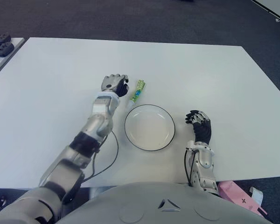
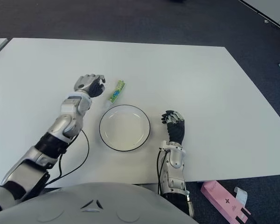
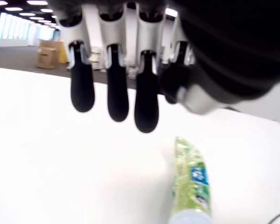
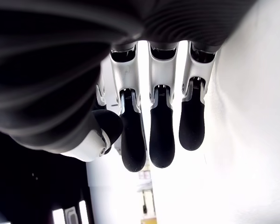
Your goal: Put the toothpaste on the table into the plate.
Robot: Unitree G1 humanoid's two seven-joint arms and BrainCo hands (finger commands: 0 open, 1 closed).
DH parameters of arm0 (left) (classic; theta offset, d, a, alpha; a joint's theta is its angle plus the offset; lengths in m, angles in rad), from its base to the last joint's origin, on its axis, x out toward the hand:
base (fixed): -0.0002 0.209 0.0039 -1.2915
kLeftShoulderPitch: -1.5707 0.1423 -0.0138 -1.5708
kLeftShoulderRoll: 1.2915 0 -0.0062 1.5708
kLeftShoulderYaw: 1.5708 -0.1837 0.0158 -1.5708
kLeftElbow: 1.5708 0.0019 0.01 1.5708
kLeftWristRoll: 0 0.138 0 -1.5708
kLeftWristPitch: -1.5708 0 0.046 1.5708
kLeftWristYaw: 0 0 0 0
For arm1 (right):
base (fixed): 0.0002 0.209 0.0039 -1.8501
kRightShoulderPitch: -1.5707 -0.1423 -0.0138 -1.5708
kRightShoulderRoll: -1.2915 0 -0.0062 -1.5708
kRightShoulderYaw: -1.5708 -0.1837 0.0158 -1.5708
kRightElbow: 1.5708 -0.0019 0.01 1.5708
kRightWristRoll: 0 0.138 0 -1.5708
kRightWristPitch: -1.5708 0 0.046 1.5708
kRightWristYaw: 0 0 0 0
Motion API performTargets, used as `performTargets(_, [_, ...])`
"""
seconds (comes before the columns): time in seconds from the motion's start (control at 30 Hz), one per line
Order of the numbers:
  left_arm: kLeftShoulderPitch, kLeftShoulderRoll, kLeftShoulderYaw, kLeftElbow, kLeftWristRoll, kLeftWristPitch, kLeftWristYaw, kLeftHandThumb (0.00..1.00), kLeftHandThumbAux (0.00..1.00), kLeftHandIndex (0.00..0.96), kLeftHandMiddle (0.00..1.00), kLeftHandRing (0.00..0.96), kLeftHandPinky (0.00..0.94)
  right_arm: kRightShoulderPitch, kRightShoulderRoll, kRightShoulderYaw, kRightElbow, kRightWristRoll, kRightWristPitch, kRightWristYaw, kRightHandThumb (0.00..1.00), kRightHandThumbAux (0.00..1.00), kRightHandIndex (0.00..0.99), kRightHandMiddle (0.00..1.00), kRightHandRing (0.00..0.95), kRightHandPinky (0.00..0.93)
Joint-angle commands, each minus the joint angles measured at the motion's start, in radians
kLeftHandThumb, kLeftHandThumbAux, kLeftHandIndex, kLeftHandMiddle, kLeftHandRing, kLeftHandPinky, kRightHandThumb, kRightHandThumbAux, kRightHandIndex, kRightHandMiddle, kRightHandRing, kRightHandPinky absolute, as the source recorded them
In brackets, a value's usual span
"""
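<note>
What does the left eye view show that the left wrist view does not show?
Only the left eye view shows the plate, empty, the right hand on its right side, and the pink box beyond the table's near edge. Only the left wrist view shows the left hand's fingers from close by, open, holding nothing, and a room with cardboard boxes behind. Both show the toothpaste lying on the white table beside the left hand.

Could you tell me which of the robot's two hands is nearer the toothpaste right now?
The left hand, just left of the toothpaste; the right hand shows right of the plate.
</note>
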Motion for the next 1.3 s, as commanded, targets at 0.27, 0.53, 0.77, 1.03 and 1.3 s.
performTargets(0.27, [-0.102,-0.115,-0.056,0.322,-0.008,0.125,0.079,0.213,0.299,0.006,0.091,0.046,0.047,0.016,0.051,0.002,0.027,0.011,0.053,-0.018,0.706,0.723,0.43,0.555,0.548,0.541])
performTargets(0.53, [-0.18,-0.169,-0.054,0.517,-0.061,0.159,0.125,0.179,0.263,0.0,0.042,0.015,0.043,0.019,0.05,0.004,0.02,0.012,0.059,-0.021,0.706,0.723,0.43,0.557,0.548,0.537])
performTargets(0.77, [-0.247,-0.208,-0.045,0.683,-0.129,0.151,0.173,0.177,0.26,0.0,0.037,0.001,0.079,0.021,0.044,0.005,0.024,0.009,0.05,-0.014,0.706,0.723,0.43,0.557,0.546,0.538])
performTargets(1.03, [-0.316,-0.24,-0.065,0.822,-0.184,0.143,0.144,0.156,0.26,0.0,0.042,0.009,0.138,0.019,0.042,0.005,0.03,0.004,0.051,-0.015,0.706,0.723,0.43,0.553,0.543,0.534])
performTargets(1.3, [-0.341,-0.258,-0.113,0.842,-0.202,0.158,0.081,0.093,0.26,0.0,0.035,0.034,0.21,0.022,0.044,0.007,0.027,0.0,0.054,-0.02,0.706,0.723,0.431,0.561,0.55,0.545])
